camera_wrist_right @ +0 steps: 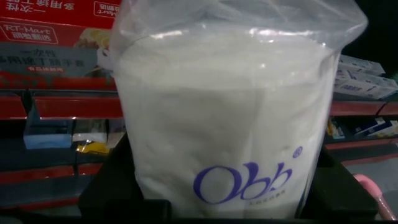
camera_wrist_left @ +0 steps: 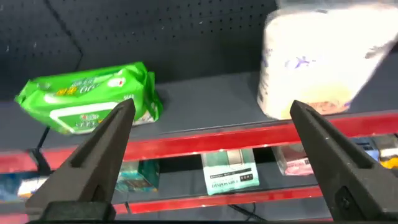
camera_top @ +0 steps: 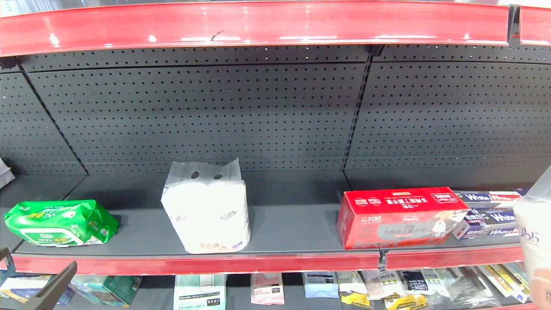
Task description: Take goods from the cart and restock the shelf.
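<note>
A white pack of paper rolls [camera_wrist_right: 224, 106] in clear wrap is clamped between the dark fingers of my right gripper [camera_wrist_right: 227, 186]. It hangs at the far right in front of the shelf [camera_top: 292, 215], as the held pack [camera_top: 533, 232] shows in the head view. A second white roll pack [camera_top: 206, 211] stands mid-shelf. My left gripper [camera_wrist_left: 212, 107] is open and holds nothing, low in front of the shelf's left part; one of its fingers [camera_top: 54, 286] shows in the head view. Beyond it are the green wipes pack [camera_wrist_left: 90, 99] and the standing roll pack [camera_wrist_left: 317, 62].
On the shelf lie a green wipes pack [camera_top: 60, 223] at left, a red box [camera_top: 400, 217] at right and blue-white toothpaste boxes [camera_top: 490, 215] beside it. The red shelf lip [camera_top: 193, 262] runs along the front. A lower shelf holds several small packets [camera_top: 267, 288]. Free room lies either side of the standing pack.
</note>
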